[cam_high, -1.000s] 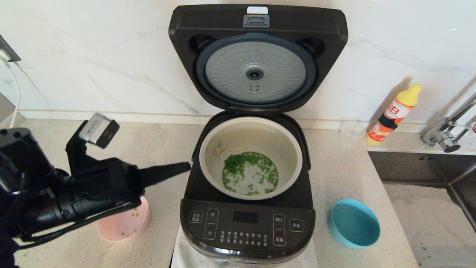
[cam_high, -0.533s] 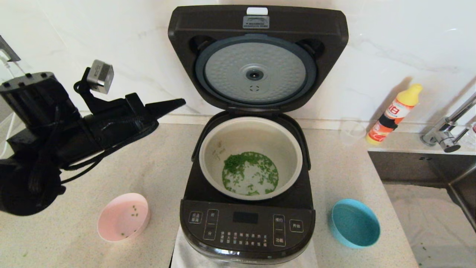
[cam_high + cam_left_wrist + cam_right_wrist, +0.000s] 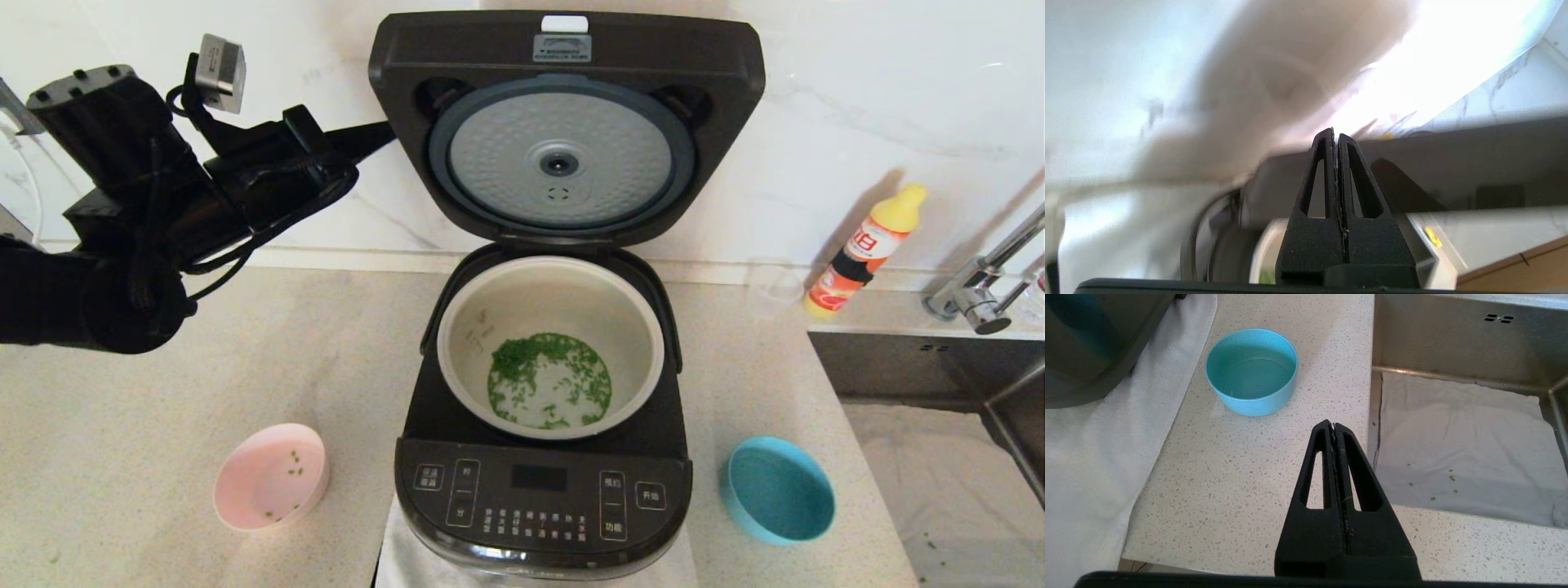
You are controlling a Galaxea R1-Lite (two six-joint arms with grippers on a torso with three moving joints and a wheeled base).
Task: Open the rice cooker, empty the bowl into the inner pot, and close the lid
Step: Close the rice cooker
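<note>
Clenched and empty, the left hand (image 3: 384, 131) nears the glossy black hinged lid (image 3: 566, 49); pressing its top edge forward, gently, should shut it cleanly.

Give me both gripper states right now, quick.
Left gripper: shut, holding nothing, raised beside the open lid.
Right gripper: shut, holding nothing, parked over the counter near the blue bowl.

The rice cooker (image 3: 543, 498) is showing glossy black plastic, its lid (image 3: 563, 122) baring a dimpled silver metal disc. The speckled stone counter (image 3: 163, 392) is looking smooth beside matt plastic bowls (image 3: 775, 490) and white cloth (image 3: 1461, 445).
</note>
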